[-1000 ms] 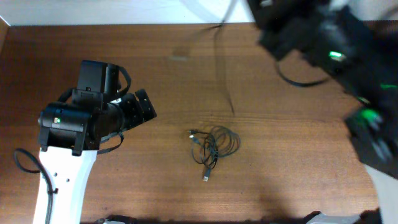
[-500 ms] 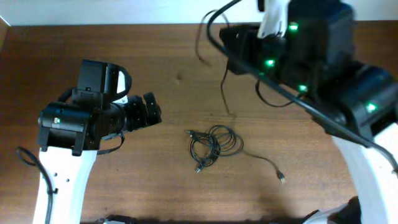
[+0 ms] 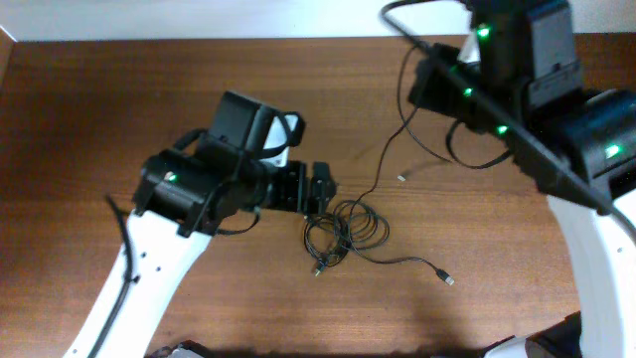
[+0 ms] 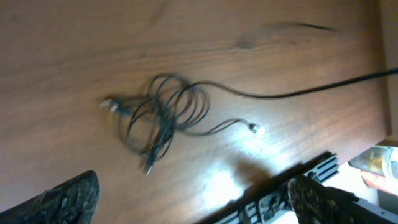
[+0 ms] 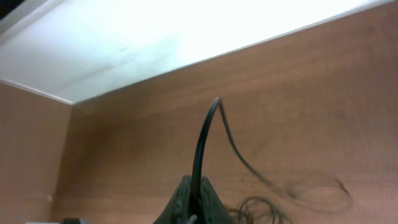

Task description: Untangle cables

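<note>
The cables lie as a small black tangle (image 3: 343,231) at the table's middle, seen in the left wrist view as overlapping loops (image 4: 163,117). One loose end with a plug (image 3: 447,278) trails right. Another thin strand rises from the tangle toward my right gripper (image 3: 422,75), which hangs high over the back right. In the right wrist view that gripper (image 5: 195,198) is shut on a black cable (image 5: 202,143) that arches up and falls back toward the loops. My left gripper (image 3: 316,191) hovers just left of the tangle. It is open (image 4: 193,208) with nothing between its fingers.
A small light plug (image 3: 402,177) hangs on the lifted strand right of the left gripper and shows as a white tip (image 4: 255,129). The wooden table (image 3: 119,89) ends at a pale wall along the back. Thick arm cables loop around the right arm (image 3: 467,149).
My left arm has swung right, up to the tangle. The right arm has shifted at the back right with a strand in it, and one plug end has been drawn out to the tangle's right.
</note>
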Robot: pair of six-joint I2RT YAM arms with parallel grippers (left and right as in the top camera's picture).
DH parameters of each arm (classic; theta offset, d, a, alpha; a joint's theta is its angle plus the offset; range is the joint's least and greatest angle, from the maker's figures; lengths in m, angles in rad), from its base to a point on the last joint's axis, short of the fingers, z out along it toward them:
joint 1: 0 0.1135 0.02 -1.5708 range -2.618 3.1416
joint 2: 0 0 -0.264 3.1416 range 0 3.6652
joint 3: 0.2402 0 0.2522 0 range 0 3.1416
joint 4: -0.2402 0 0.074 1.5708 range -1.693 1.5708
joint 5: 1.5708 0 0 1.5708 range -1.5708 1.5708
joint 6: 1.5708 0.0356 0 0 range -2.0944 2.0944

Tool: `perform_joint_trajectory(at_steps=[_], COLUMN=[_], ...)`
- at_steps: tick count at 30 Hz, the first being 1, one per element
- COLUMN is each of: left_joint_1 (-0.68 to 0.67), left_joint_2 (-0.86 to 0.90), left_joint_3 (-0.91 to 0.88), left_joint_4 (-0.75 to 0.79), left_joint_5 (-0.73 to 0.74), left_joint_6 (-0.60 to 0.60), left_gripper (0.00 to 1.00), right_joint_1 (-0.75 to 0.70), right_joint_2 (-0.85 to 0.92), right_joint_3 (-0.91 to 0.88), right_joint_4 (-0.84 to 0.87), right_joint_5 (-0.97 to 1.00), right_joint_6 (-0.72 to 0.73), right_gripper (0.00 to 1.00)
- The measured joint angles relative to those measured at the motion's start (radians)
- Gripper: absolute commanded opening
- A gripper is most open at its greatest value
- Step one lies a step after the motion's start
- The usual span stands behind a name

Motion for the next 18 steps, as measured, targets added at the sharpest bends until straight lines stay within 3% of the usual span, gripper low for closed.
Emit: perform_joint_trajectory(at_steps=[3,5,8,11,15,18], left_joint_1=[-0.055,-0.089,-0.121,-0.182,-0.28,-0.284], left_joint_2=[0.048,0.067,0.068,0.068,0.068,0.068], left_joint_3=[-0.002,-0.002,-0.002,-0.003,-0.003,-0.003], left_joint_4=[0.08,0.187,0.312,0.416,0.441,0.397], left_joint_5=[0.014,0.024,0.029,0.032,-0.029,-0.155], left_joint_6=[0.0,0.0,0.0,0.018,0.1,0.116], left_gripper=[0.99,0.99,0.99,0.99,0.99,0.99], right_joint_1=[-0.081,-0.117,-0.134,-0.151,-0.211,-0.219], right_joint_2=[0.0,0.0,0.0,0.0,0.011,0.017], right_joint_3=[0.0,0.0,0.0,0.0,0.0,0.0], right_joint_4=[-0.032,-0.061,-0.071,-0.067,-0.097,-0.125], right_joint_5=[-0.054,-0.103,-0.195,-0.236,-0.319,-0.301], right_joint_6=[0.043,0.055,0.058,0.074,0.102,0.105], right_gripper=[0.04,0.11,0.04,0.04,0.05,0.38])
